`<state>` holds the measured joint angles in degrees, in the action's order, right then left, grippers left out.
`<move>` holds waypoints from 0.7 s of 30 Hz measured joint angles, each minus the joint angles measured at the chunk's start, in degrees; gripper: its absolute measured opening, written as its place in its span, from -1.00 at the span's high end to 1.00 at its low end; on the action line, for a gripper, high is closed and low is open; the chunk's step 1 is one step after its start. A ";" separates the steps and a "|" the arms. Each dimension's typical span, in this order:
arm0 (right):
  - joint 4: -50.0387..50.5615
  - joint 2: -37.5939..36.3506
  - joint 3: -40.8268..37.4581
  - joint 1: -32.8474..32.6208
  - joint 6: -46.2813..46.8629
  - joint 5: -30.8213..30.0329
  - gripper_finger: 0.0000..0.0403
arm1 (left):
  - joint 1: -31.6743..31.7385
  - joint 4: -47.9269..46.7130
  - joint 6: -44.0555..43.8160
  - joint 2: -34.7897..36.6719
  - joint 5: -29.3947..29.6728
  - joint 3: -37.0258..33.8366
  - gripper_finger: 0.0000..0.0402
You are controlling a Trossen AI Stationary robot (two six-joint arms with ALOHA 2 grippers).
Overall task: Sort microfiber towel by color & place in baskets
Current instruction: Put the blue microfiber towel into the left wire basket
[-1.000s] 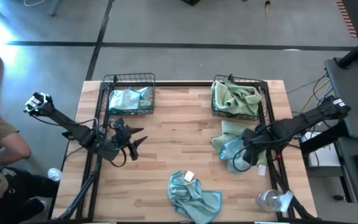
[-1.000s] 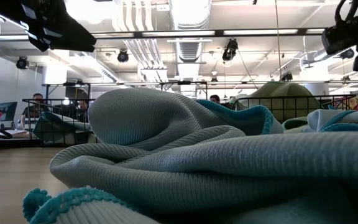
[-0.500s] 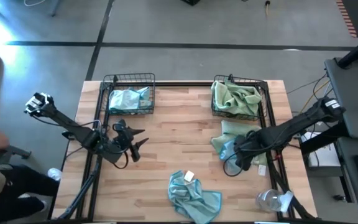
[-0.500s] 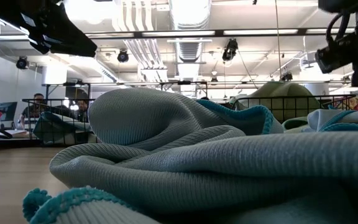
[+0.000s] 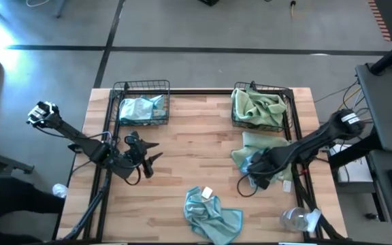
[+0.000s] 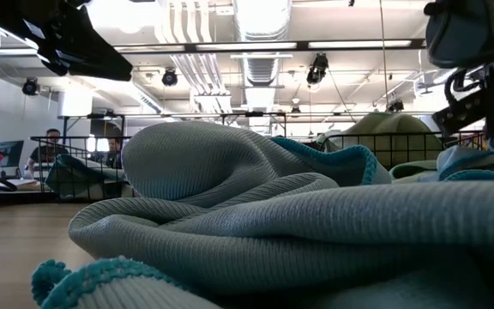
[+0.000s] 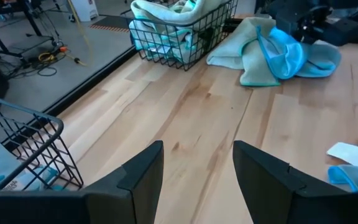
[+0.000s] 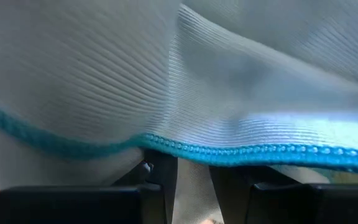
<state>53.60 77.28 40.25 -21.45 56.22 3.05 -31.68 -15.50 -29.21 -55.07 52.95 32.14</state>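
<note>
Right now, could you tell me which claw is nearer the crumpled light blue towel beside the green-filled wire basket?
Right claw is at the towel; left claw waits across the table.

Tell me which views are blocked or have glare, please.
Low view: the crumpled light blue microfiber towel fills the foreground, and the ceiling lights glare above. Right wrist view: light blue ribbed cloth almost covers the lens. High view: evenly lit, with bright glare on the floor at top left.

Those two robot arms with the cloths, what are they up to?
They are sorting small towels by colour into two wire baskets. The left basket holds a blue towel, the right basket green ones. The right gripper is down on the mixed towel pile beside the right basket, its fingers against a blue-edged cloth. The left gripper waits open over bare table. Another blue towel lies near the front edge.
</note>
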 joint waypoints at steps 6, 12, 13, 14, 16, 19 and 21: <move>-0.86 3.25 0.56 0.00 -1.70 0.02 0.59 | 0.00 -0.53 0.00 0.02 0.00 -0.02 0.12; -0.98 3.70 1.13 0.01 -2.34 0.08 0.71 | 0.00 -0.52 0.00 0.02 0.00 -0.02 0.12; -1.01 3.50 1.20 0.08 -2.40 0.06 0.75 | 0.01 -0.52 0.00 0.02 0.00 -0.02 0.12; -1.07 3.32 1.31 0.09 -2.45 0.03 0.79 | 0.00 -0.51 -0.01 0.02 0.00 -0.02 0.12; -1.47 3.03 1.52 0.09 -2.45 0.00 0.89 | 0.01 -0.51 0.00 0.03 0.00 -0.02 0.12; -1.57 2.81 1.62 0.09 -2.33 0.00 0.95 | 0.01 -0.51 0.00 0.04 0.02 -0.02 0.12; -1.70 2.77 1.62 0.09 -1.88 0.00 0.95 | 0.02 -0.51 0.00 0.04 0.02 -0.02 0.12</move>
<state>51.90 80.05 41.87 -21.37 54.34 3.05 -31.66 -16.01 -29.21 -55.02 52.97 32.12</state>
